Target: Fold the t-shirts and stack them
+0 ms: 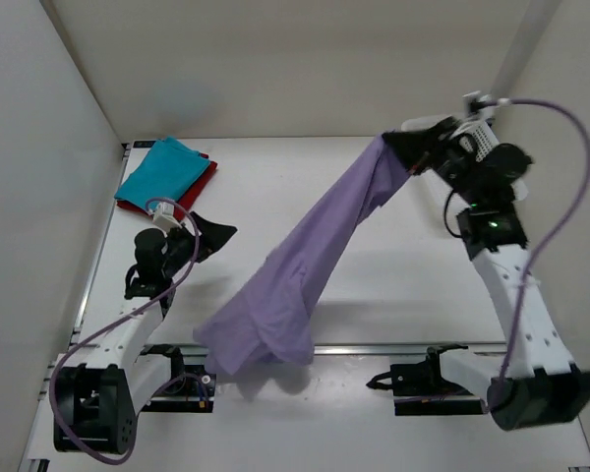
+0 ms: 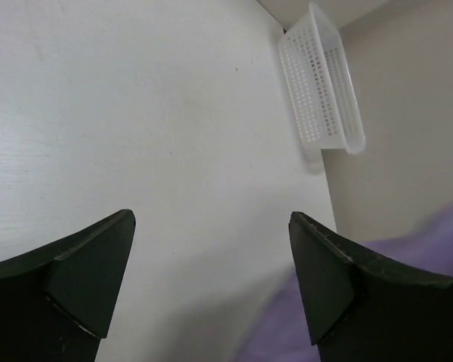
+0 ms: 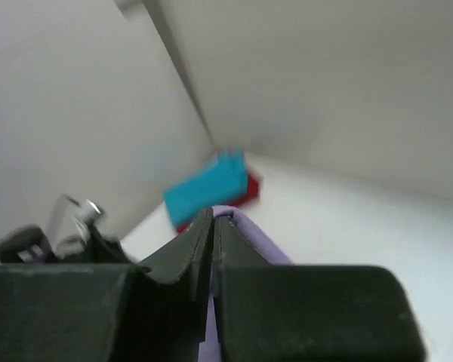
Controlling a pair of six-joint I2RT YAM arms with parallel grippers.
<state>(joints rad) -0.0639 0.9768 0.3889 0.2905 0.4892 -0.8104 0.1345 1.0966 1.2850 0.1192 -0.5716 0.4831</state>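
The right claw [image 3: 214, 220] is shut tight. Its two fingers press together on an edge of the lavender t-shirt [image 1: 305, 265], and it holds this edge high in the air, far to the right of the teal t-shirt [image 1: 162, 169]. From this claw the lavender cloth hangs as a long slanting band and comes down toward the near edge of the counter [image 1: 275, 177]. Its bunched lower end is nearer and to the right of the teal t-shirt.

The left claw [image 1: 214, 236] is spread fully wide, with nothing between its fingers. It is just on the near side of the teal t-shirt.

The teal t-shirt lies folded on the dark red t-shirt [image 1: 206, 179], whose edge shows beside it. The left wrist view shows a white mesh basket [image 2: 321, 83] beside a wall.
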